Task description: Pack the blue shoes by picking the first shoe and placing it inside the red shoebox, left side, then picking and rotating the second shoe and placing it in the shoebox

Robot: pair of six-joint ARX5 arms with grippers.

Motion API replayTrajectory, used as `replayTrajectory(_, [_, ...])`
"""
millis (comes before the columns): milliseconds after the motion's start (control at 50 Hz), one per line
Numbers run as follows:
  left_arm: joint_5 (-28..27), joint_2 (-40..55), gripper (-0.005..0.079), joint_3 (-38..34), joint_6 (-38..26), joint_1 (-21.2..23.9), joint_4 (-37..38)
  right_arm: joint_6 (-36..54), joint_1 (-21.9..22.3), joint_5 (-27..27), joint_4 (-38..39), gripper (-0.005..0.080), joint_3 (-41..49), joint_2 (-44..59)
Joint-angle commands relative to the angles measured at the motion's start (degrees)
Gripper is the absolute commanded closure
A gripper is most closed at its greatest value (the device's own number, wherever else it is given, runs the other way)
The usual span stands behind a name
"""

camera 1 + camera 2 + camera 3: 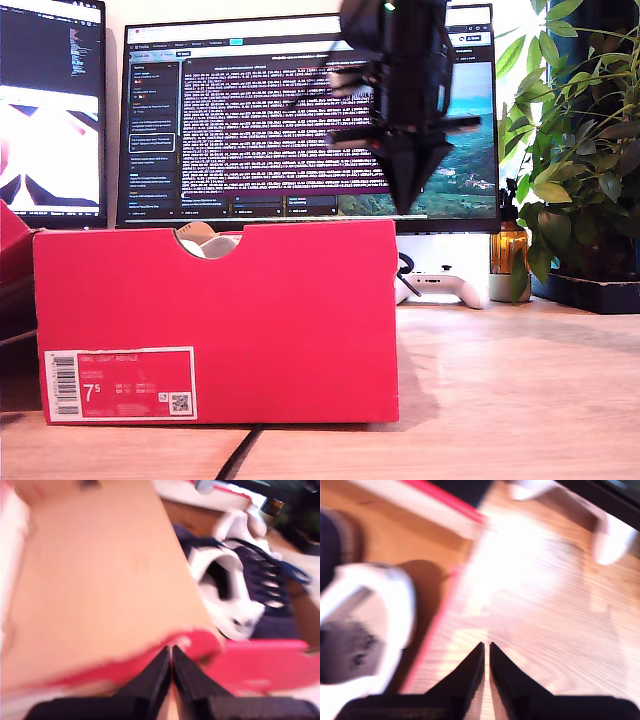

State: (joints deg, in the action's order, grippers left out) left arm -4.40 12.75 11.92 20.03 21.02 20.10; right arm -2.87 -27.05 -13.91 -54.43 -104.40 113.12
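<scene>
Item 1: my first gripper (171, 652). Black, wedge-shaped jaws are pressing together until the tips are meeting, with nothing sitting between them. The first wrist view is blurring.

Item 2: my second gripper (486, 647). Black jaws are lying closed with only a hairline slit showing between them, and they are carrying nothing.

Item 3: the second arm (395, 70). In the exterior view it is hanging at about 1 o'clock of the picture, dark and motion-smeared. Its gripper is tapering to a point that is aiming towards 6 o'clock.
</scene>
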Motion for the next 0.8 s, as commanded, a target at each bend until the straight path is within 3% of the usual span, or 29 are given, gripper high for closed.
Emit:
replayTrajectory(0, [0.7, -0.1, 0.0762, 0.1, -1.0, 0.2, -2.4, -0.2, 0.3, -0.2, 1.9, 0.0754, 3.2, -4.7])
replayTrajectory(300, [11.0, 0.0, 0.0762, 0.1, -4.6, 0.1, -9.7, 0.1, 2.8, -0.1, 9.9, 0.0754, 19.6, -16.7])
replayTrajectory(520, [13.4, 1.0, 0.0762, -1.2, -7.3, -0.5, -14.3, 2.7, 3.8, 0.9, 12.9, 0.0754, 27.8, -23.8])
replayTrajectory(620, [12.6, 4.2, 0.0762, -1.5, -8.5, -2.1, -18.1, 3.1, 3.9, 2.1, 13.0, 0.0754, 29.2, -25.6])
replayTrajectory(780, [5.9, 11.4, 0.0762, -1.5, -9.6, -4.0, -28.5, 3.2, 3.9, 3.3, 13.0, 0.0754, 29.4, -26.5])
